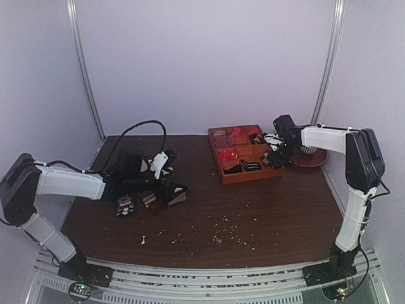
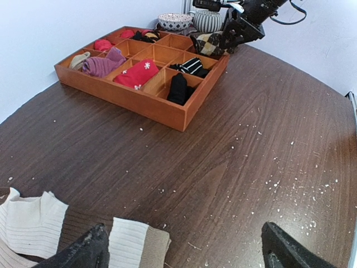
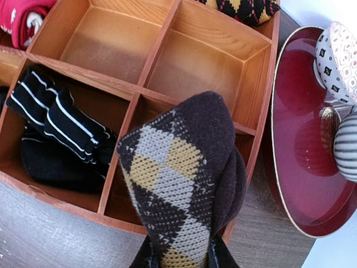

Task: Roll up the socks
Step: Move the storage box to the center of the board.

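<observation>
One rolled pair, the socks (image 3: 178, 178), sits clamped in the right fingers (image 3: 146, 260), with the tray (image 3: 67, 202) just beyond the tips. Judged soft, light, apt to unroll; grip across the bundle's middle. The left fingers (image 2: 83, 251) stand apart, empty.

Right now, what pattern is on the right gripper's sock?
Dark argyle sock, grey and yellow diamonds; right wrist view.

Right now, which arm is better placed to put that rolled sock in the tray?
Right. The right hand grips the argyle sock over an empty tray compartment; the left hand is open, far across the table by other socks.
</observation>
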Controlling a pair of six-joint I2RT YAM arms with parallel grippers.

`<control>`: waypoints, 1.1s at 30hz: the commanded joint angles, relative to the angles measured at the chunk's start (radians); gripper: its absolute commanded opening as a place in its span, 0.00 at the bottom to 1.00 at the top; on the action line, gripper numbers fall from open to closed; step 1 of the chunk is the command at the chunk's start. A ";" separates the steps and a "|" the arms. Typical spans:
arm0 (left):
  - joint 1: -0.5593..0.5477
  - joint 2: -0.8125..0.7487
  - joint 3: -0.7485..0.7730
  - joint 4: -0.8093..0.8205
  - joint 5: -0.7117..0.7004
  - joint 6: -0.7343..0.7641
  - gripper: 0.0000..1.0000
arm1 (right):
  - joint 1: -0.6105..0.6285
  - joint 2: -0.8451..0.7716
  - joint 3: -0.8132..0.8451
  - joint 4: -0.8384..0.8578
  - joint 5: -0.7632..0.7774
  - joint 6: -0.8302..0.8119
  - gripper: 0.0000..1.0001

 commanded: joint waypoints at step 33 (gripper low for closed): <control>0.002 0.003 -0.009 0.023 0.045 0.040 0.93 | 0.146 -0.022 -0.167 0.142 -0.099 0.063 0.03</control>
